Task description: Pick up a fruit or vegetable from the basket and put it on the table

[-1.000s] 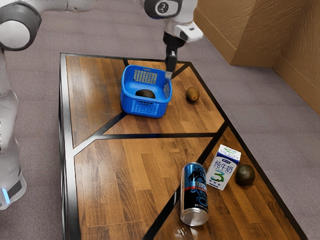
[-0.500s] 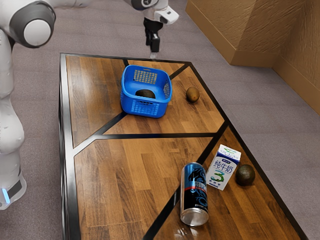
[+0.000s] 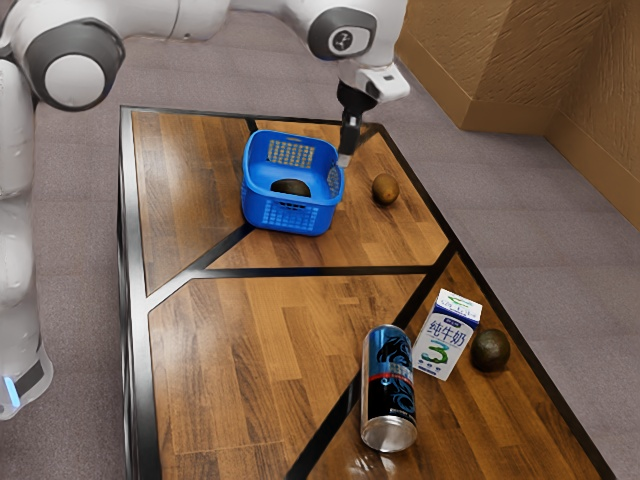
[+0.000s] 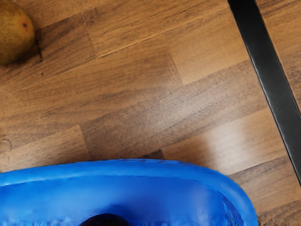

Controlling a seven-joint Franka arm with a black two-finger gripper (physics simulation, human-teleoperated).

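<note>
1. fingers sit end-on to judgment: whether they stand apart or together cannot be told, though the gripper (image 3: 345, 159) appears to carry nothing as it hangs by the basket's rim, toward the exterior view's right.

2. just beside it, the blue basket (image 3: 290, 216) stands upright on the table (image 3: 230, 340), with a dark fruit (image 3: 291, 187) lying inside, low between the walls; that is the likely target.

3. reaching it well would call for shifting the gripper inward until centered over the dark fruit, parting the fingers wide enough for its round sides, then lowering straight down, clear of the rim. a firm, even squeeze about its middle should guard against a slip; a high lift would clear the wall before a gentle release on bare wood.

4. near the basket, a brown fruit (image 3: 386, 189) rests on the table, leaving room for care in placing another.

5. well apart, a can (image 3: 388, 375), a milk carton (image 3: 446, 335) and a round avocado-like fruit (image 3: 490, 350) stand grouped.
</note>
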